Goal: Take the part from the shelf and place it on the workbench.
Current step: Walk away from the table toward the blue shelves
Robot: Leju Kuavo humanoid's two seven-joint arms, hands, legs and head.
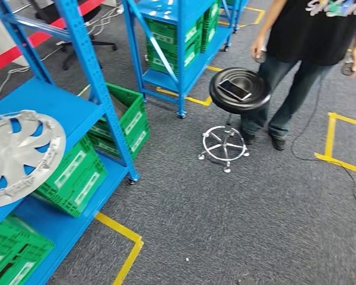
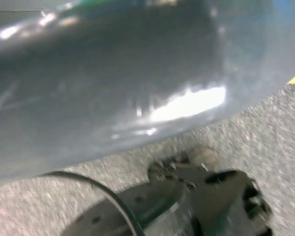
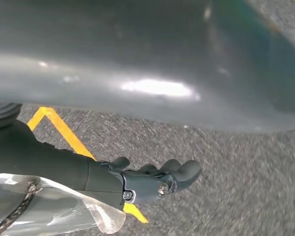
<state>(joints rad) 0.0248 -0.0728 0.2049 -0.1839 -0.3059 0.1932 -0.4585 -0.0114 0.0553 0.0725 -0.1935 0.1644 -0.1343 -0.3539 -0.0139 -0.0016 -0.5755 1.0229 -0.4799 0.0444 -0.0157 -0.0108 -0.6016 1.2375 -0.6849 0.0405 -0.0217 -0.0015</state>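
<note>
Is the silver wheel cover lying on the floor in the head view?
No, the silver wheel cover lies on the upper level of the blue shelf, above the green crates, not on the grey carpet.

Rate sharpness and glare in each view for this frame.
Head view: sharp, evenly lit, wheel cover on the blue shelf clear. Left wrist view: heavy motion blur, bright glare streak. Right wrist view: right hand fairly crisp, blurred glare band above.

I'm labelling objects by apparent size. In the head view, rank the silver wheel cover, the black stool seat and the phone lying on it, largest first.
1. Silver wheel cover on the blue shelf: largest, though it is nearest the camera and cut by the picture's edge.
2. Black stool seat.
3. Phone: smallest, lying within the seat's outline.
</note>
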